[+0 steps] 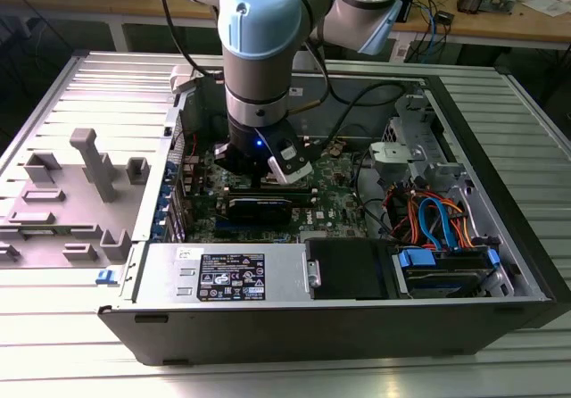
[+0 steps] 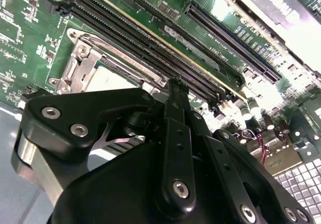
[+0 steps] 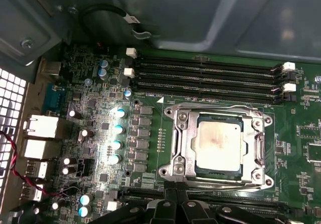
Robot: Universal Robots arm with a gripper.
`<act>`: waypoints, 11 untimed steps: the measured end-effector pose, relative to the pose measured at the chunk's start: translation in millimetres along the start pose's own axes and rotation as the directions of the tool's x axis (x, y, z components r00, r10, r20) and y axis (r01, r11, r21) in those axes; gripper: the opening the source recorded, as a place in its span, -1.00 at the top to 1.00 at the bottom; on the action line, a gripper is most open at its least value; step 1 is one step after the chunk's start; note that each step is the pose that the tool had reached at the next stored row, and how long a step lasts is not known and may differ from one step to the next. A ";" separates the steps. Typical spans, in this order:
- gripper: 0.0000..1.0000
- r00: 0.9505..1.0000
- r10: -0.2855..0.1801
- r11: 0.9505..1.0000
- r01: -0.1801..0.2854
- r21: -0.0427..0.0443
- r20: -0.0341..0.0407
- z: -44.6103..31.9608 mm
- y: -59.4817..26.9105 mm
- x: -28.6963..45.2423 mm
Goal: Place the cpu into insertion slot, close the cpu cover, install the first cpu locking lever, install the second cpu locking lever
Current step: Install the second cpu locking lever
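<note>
We are judging the silver-grey square cpu (image 3: 219, 142) seated under its thin silver cpu cover (image 3: 183, 148), levers pending, while the black hand (image 2: 173, 91) is hovering just beside it, fingers together, needing a hook onto a lever.

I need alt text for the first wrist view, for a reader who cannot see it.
A silver-topped cpu sits in the insertion slot on a green circuit board, framed by the closed metal cpu cover. Long black memory slots run beside it, and the robot's black claw hangs close by.
</note>
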State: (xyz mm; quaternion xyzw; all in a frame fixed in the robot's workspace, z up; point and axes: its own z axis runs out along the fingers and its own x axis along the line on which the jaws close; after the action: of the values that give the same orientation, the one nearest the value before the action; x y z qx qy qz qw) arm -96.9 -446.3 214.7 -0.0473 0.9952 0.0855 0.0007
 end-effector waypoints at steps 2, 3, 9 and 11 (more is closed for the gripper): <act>0.79 1.000 0.000 1.000 0.000 -0.001 0.000 2.7 -0.4 2.0; 0.79 1.000 0.000 1.000 0.000 -0.002 0.000 4.3 -0.6 2.4; 0.79 1.000 0.000 1.000 0.000 -0.010 0.001 8.2 -1.0 4.5; 0.79 1.000 0.000 1.000 0.000 -0.011 0.001 8.6 -1.1 4.8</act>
State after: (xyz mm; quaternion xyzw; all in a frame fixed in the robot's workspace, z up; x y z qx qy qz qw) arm -101.6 -446.3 206.1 -0.0473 0.9947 0.0911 0.0009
